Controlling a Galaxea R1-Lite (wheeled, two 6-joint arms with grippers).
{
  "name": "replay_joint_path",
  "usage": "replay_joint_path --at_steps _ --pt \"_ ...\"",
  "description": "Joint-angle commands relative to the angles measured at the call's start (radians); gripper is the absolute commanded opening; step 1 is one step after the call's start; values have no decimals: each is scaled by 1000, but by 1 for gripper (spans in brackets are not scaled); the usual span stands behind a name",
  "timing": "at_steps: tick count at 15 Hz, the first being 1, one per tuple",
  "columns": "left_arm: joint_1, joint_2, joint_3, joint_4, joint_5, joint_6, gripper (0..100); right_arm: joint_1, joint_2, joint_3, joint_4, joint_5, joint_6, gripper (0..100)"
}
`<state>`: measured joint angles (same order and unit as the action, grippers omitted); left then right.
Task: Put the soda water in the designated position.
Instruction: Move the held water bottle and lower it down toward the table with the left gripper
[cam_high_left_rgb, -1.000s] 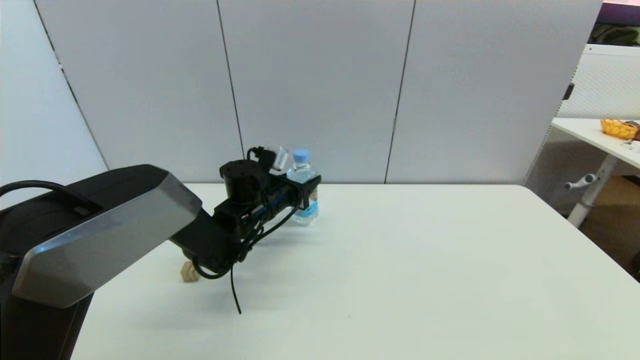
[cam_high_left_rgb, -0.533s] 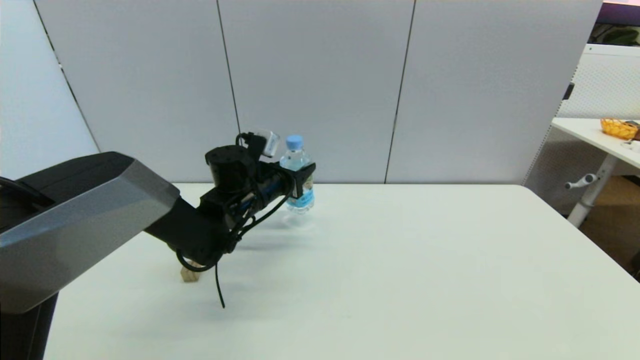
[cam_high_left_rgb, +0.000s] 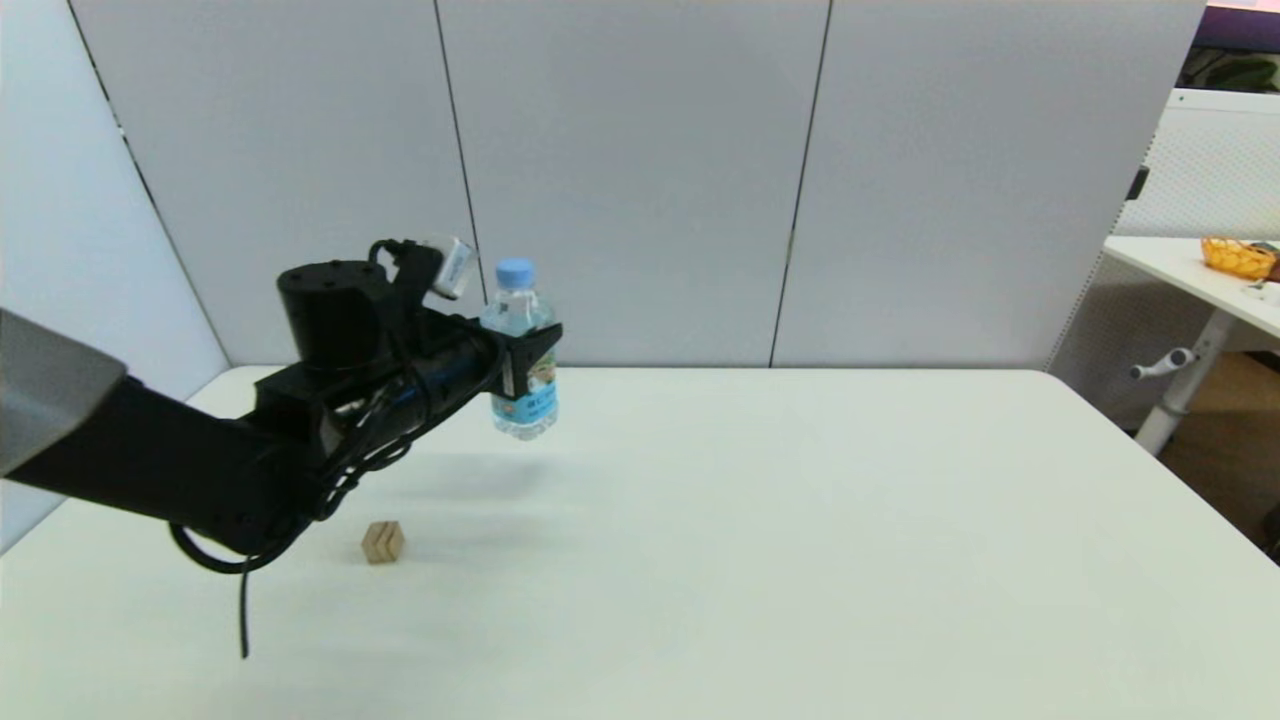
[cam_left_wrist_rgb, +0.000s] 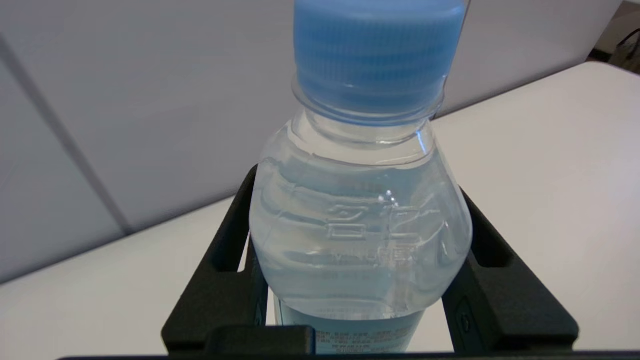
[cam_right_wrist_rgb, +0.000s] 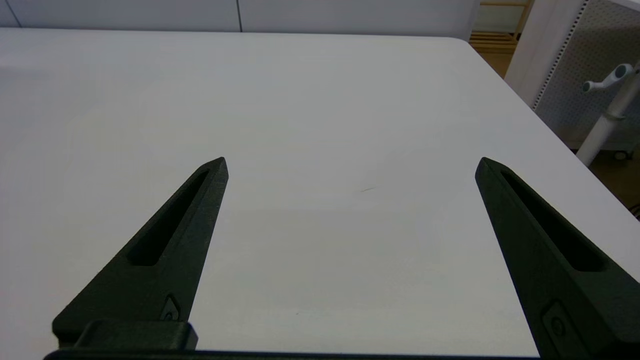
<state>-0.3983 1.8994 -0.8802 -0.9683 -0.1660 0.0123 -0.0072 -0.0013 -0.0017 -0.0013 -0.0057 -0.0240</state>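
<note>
Head view: the left gripper (cam_high_left_rgb: 527, 372), black and two-fingered, is clamped on the soda water (cam_high_left_rgb: 523, 352), a small clear plastic bottle with a light-blue screw cap and a blue label bearing an orange-tan picture. Bottle upright, held clear of the white table (cam_high_left_rgb: 800, 540), with its shadow lying on the tabletop beneath. A small wooden cube (cam_high_left_rgb: 383, 542) sits on the table nearer the robot than the bottle and to the bottle's left, well apart from it and under the outstretched black arm. Grey partition panels (cam_high_left_rgb: 620, 170) stand behind the bottle at the table's far edge. Left wrist view adds what the head view lacks: the fingers (cam_left_wrist_rgb: 220, 280) press against both sides of the bottle's (cam_left_wrist_rgb: 360, 225) shoulder, raised lettering shows in the plastic, and the ribbed cap (cam_left_wrist_rgb: 375, 50) fills the upper frame; the cube does not appear here. Right wrist view: the right gripper (cam_right_wrist_rgb: 350, 165) hangs over bare tabletop (cam_right_wrist_rgb: 320, 100), its black fingers (cam_right_wrist_rgb: 170, 240) spread wide apart and holding nothing; this arm is out of the head view.
</note>
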Motion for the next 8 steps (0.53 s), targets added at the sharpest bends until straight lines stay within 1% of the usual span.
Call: replay_joint_path --at_steps 1,4,8 --pt "70 -229 208 31 13 26 0 0 0 0 0 0 -1 100" --pt "124 -332 331 31 14 60 0 0 0 0 0 0 -1 100" --pt "133 -430 445 31 16 58 0 0 0 0 0 0 -1 100"
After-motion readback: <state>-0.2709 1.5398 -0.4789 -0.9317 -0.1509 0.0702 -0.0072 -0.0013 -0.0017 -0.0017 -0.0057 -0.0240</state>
